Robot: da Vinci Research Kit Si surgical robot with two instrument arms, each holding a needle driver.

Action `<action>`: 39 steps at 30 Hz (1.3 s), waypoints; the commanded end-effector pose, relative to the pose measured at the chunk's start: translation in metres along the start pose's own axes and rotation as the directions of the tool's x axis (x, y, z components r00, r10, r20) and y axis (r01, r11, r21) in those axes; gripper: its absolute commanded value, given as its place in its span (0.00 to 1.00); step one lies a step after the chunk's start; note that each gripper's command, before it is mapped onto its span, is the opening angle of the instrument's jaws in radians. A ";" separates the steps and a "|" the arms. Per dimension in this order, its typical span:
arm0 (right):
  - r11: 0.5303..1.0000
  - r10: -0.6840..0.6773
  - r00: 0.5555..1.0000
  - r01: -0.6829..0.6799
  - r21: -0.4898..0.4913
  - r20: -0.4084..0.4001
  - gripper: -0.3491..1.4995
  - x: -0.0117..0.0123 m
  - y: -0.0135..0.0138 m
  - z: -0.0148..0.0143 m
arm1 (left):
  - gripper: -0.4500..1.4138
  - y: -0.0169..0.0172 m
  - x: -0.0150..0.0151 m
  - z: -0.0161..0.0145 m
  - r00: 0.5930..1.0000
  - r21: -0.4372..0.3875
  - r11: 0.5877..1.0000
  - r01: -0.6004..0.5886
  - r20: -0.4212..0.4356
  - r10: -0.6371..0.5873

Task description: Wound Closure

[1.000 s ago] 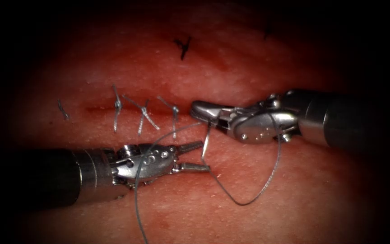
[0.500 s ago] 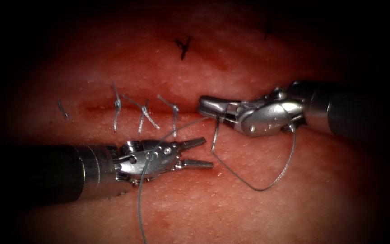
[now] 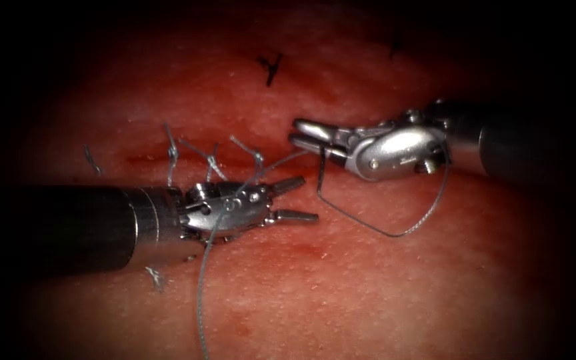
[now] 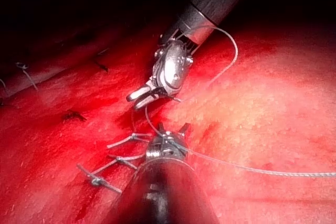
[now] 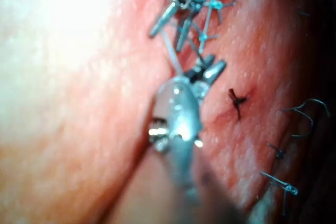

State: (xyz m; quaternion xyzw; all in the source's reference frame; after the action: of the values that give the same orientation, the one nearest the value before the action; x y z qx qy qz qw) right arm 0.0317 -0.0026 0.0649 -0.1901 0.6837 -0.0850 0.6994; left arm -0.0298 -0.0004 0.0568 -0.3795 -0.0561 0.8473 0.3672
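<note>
Red tissue backdrop; right tool pinches thin curved steel needle near its top, hanging thread-end down, tip indistinct; left tool spread, empty.

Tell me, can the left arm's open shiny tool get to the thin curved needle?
Probably yes. The left tool, jaws open and empty, sits beside the curved needle hanging from the right tool, clear of the tissue.

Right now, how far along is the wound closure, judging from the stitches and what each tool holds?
Done: three knotted stitches cross the cut on its left part. In hand: the right tool is shut on the needle near one end; the needle hangs clear of the tissue, trailing thread. The left tool is open and holds nothing. Left: the cut beside the right tool has no stitch yet.
</note>
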 end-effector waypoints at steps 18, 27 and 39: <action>0.942 0.334 0.942 -0.333 0.048 -0.009 0.00 -0.0025 0.0019 0.0026 | 0.40 0.0006 -0.0047 -0.0006 0.993 -0.013 0.998 -0.056 0.108 0.057; 0.841 0.531 0.846 -0.533 0.096 0.041 0.00 -0.0038 0.0013 0.0036 | 0.41 0.0003 -0.0058 -0.0005 0.991 -0.013 0.998 -0.056 0.121 0.057; 0.703 0.701 0.705 -0.708 0.062 0.109 0.00 -0.0043 0.0019 0.0052 | 0.41 0.0004 -0.0061 -0.0002 0.991 -0.007 0.999 -0.052 0.123 0.052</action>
State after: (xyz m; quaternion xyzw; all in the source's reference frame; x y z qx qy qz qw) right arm 0.0354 0.0008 0.0680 0.1225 0.6671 0.1664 0.7158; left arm -0.0266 -0.0051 0.0597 -0.3275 -0.0711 0.8786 0.3402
